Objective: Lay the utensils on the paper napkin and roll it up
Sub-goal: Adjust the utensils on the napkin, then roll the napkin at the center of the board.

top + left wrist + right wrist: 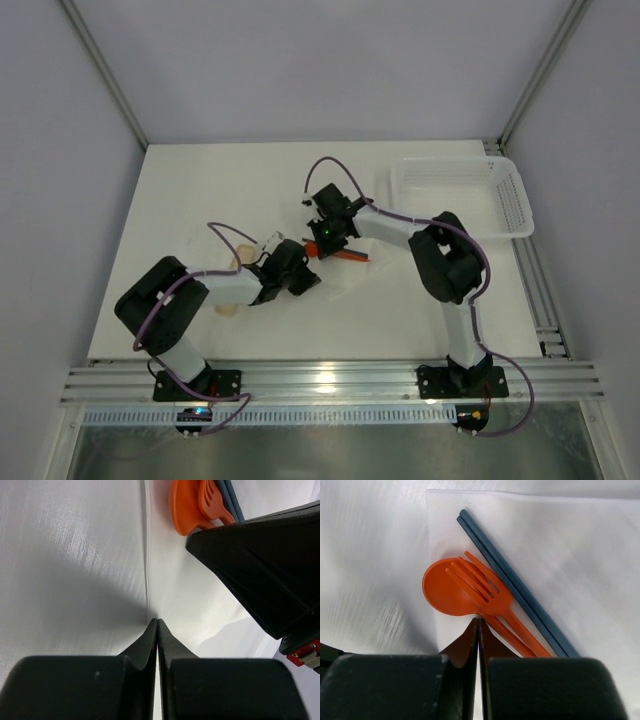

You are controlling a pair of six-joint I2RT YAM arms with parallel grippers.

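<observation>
Since both end effectors sit fully closed, I take stock before rolling. The left end effector [157, 622] has its tips pressed together, down at the edge of the paper napkin [580, 555]; whether any paper is nipped between them I cannot tell. The right end effector [478, 622] is likewise closed, tips beside the neck of the orange spoon [442, 590], holding nothing that I can see.

The utensils lie together on the napkin, about the middle of the desk [370, 555]. The orange fork [487, 590] rests over the spoon, and the two dark blue chopsticks [520, 587] lie alongside. The spoon's bowl overhangs the napkin's edge onto bare desk.

I judge the napkin light, limp and easy to tear, and likely to slide on this smooth surface. I would pinch it shallowly at the edge beside the utensils and fold it over them. The plastic pieces look stiff, light and slick, so they may skid apart unless pinned.
</observation>
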